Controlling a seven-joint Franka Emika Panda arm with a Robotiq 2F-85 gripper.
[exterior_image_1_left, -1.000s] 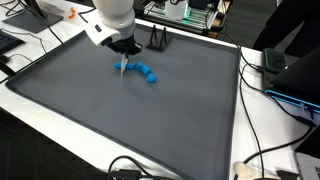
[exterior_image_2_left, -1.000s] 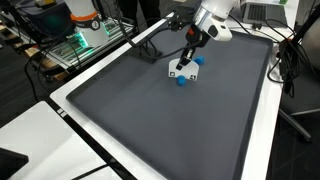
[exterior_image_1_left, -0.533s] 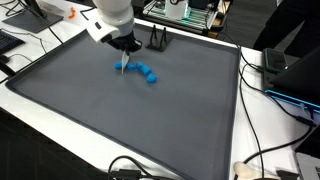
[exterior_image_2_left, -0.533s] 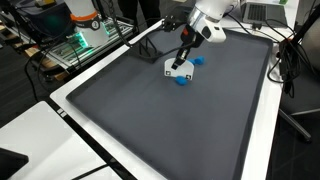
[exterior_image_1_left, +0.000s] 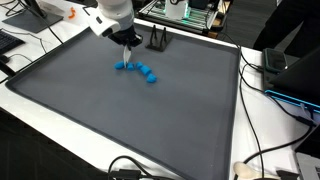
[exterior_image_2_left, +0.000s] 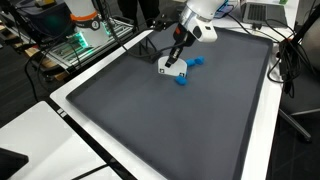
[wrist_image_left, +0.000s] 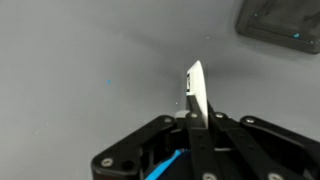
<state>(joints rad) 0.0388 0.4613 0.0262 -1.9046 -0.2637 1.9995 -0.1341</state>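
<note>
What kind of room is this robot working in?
Most likely a lab or workshop. The tool holds a thin white card over a big dark grey mat on a white table, black cables trail along the edges, and a green-lit electronics rack stands close by.

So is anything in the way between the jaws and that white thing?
No, nothing visible is. The jaws are shut right on the white piece. The blue blocks lie on the grey mat beside it, not in between.
</note>
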